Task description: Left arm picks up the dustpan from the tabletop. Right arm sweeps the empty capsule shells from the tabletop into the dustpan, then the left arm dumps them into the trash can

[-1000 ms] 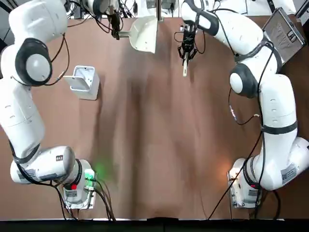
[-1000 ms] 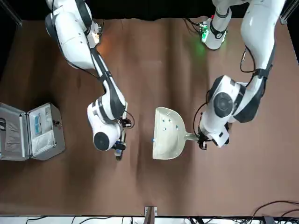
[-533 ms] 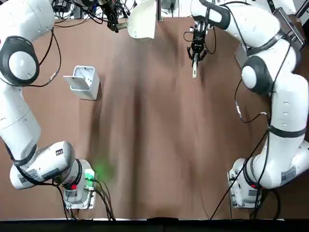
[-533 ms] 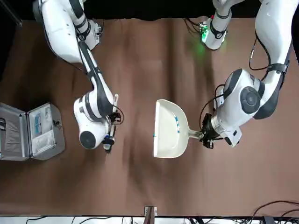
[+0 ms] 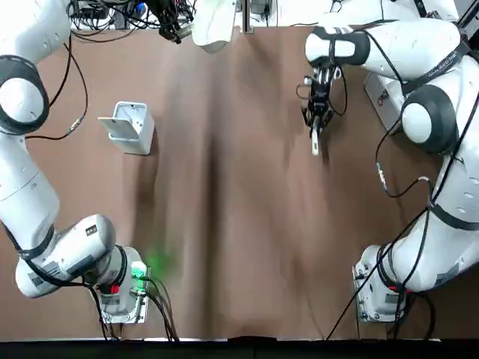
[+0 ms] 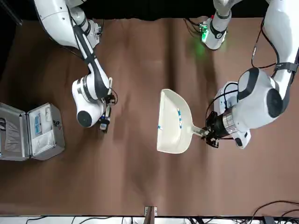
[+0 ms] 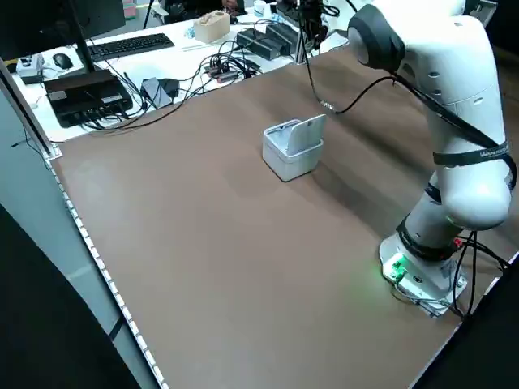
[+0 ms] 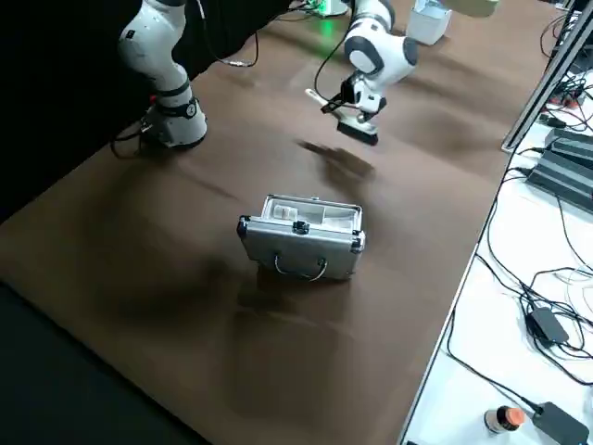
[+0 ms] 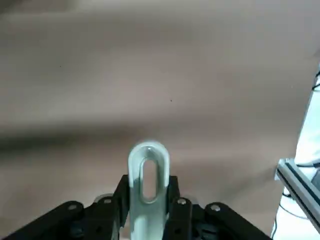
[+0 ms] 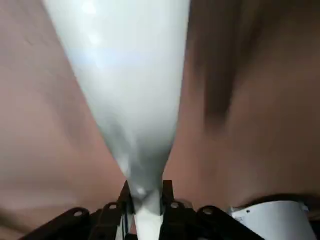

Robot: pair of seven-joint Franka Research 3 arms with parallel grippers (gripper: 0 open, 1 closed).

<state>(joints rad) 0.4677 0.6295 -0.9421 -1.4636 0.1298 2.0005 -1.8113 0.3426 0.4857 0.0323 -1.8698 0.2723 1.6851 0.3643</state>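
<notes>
The cream-white dustpan hangs in the air over the far part of the tabletop. My left gripper is shut on its thin handle. Tiny bluish capsule shells lie inside the pan. In the top view the dustpan sits at the far edge, beside the left gripper. My right gripper is shut on the slim white brush, which points down at the table on the robot's right. The right wrist view shows the brush between the fingers. The trash can stands lid-up on the left.
An open silver metal case lies at the robot's far right, also seen in the right side view. Cables and equipment crowd the desk beyond the far table edge. The arm bases stand at the near edge.
The left gripper has raised the dustpan; the shells slid inside it. The right gripper with the brush has drawn back toward the robot's right.
</notes>
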